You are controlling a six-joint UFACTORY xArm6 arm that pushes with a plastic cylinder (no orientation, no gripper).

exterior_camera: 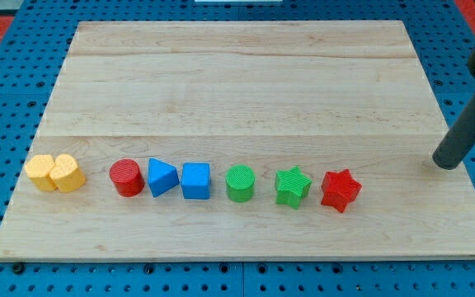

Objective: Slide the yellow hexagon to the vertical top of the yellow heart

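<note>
Two yellow blocks sit touching at the view's left of the wooden board (pixel 237 74). The left one (pixel 39 172) looks like the yellow hexagon and the right one (pixel 68 173) like the yellow heart, though their shapes are hard to tell apart. They lie side by side, level with each other. My tip (pixel 447 164) rests on the board at the view's far right, far from both yellow blocks, with the whole row of blocks between.
A row runs rightward from the yellow pair: a red cylinder (pixel 126 177), a blue triangle (pixel 162 177), a blue cube (pixel 195 181), a green cylinder (pixel 240 183), a green star (pixel 292 186) and a red star (pixel 340 190).
</note>
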